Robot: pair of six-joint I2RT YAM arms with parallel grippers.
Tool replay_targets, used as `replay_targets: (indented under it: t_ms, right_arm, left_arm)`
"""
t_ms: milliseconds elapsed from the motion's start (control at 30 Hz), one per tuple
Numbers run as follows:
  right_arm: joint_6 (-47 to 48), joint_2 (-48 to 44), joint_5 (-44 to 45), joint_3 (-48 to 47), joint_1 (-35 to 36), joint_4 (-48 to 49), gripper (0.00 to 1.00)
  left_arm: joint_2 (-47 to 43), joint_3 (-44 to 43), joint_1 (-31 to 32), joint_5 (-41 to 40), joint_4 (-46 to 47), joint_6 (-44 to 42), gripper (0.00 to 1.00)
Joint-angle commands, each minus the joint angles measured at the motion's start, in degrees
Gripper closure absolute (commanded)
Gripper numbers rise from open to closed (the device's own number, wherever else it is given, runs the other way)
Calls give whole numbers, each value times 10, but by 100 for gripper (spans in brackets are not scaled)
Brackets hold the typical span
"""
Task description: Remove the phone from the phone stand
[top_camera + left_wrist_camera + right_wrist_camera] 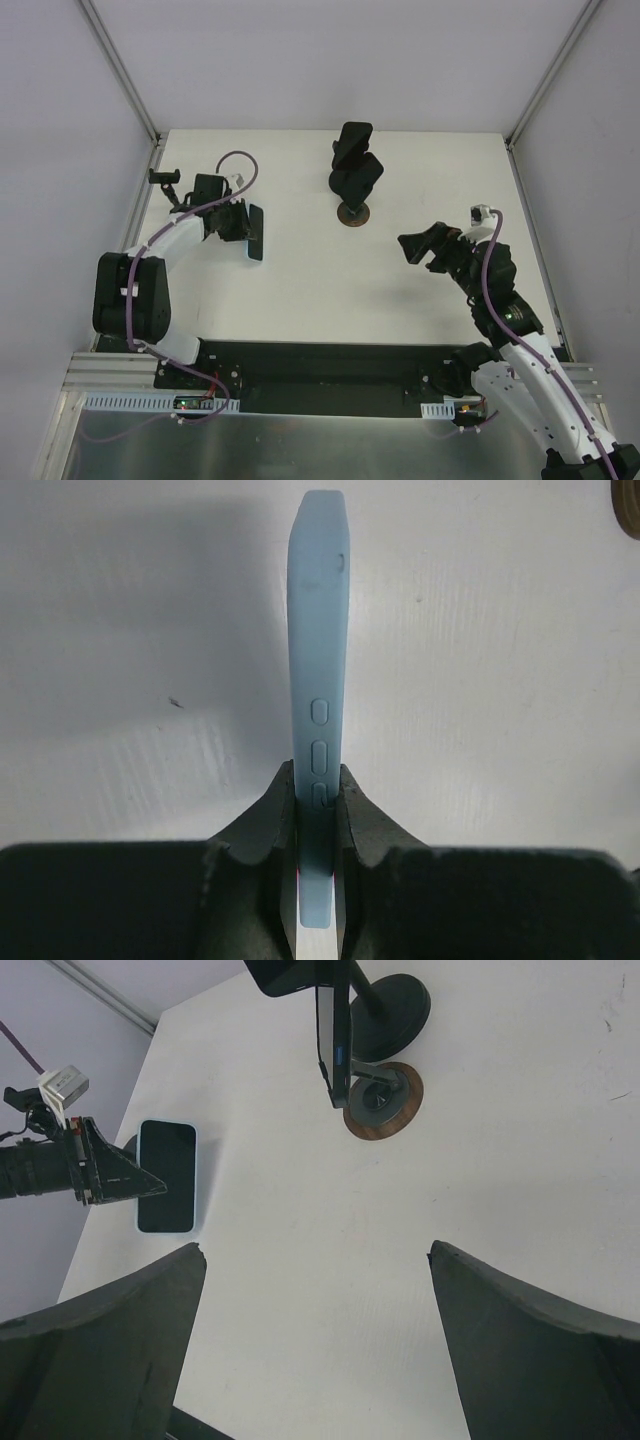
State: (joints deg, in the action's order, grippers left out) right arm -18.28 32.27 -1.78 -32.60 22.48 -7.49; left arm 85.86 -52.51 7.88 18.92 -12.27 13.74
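The white table (330,300) fills the cell between pale walls, and the 2 white-and-black arms reach in from its near edge, the left arm (150,260) bent toward the far left and the right arm (520,330) angled in from the near right. Near the far middle stands the black phone stand (352,172), upright, with a round brown disc (354,213) at its foot. The phone in its light blue case (256,240) is off that stand and well to its left, turned on its long edge with the dark screen facing the stand. It lies clamped in the left gripper (240,224). In the left wrist view the 2 black fingers (262,845) press on either flat face of the case, just at the lowest of the 3 side buttons (321,755), and most of the phone juts out beyond the fingertips. Whether its lower edge touches the table cannot be told. The right gripper (418,246) hangs right of the stand and near it, touching nothing, its jaws spread wide apart.
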Motion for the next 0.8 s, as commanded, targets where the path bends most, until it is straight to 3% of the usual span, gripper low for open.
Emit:
replay_targets:
  t_ms: [0, 300, 633, 767]
  right_arm:
    - [24, -8, -2, -16, -2, 12, 4]
    - [42, -22, 9, -3, -3, 1, 4]
    - [37, -17, 5, 3, -3, 1, 4]
    - [35, -16, 4, 3, -3, 1, 4]
  left_arm:
    - [47, -83, -40, 117, -80, -13, 100]
    - [98, -90, -61, 114, -115, -32, 92]
    - [109, -86, -61, 125, -117, -35, 92]
    - [113, -83, -59, 121, -117, -31, 80]
